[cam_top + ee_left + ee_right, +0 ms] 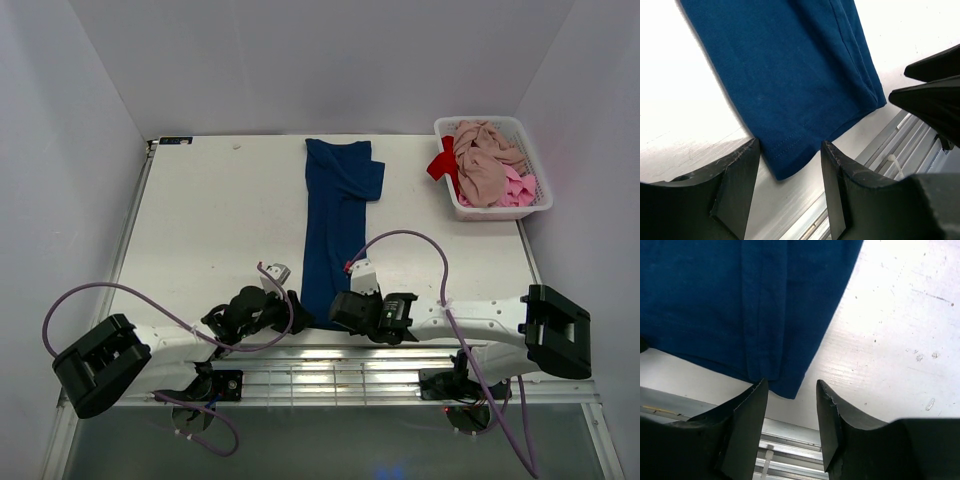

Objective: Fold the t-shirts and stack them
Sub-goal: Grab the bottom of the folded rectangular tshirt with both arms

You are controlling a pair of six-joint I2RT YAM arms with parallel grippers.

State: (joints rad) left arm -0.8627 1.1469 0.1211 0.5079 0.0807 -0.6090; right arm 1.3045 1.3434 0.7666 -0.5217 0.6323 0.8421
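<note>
A navy blue t-shirt (333,220) lies folded into a long narrow strip down the middle of the white table, its hem at the near edge. My left gripper (297,312) is open at the hem's left corner; in the left wrist view the corner (785,165) lies between the open fingers (740,185). My right gripper (340,312) is open at the hem's right corner, which lies between its fingers (745,415) in the right wrist view (790,387). Neither holds cloth. Dusty pink-beige (485,160), bright pink (518,188) and red (443,163) tees are piled in the basket.
A white slotted basket (537,205) stands at the back right of the table (210,220). A metal rail (340,375) runs along the near edge below the grippers. Purple cables (420,245) loop over both arms.
</note>
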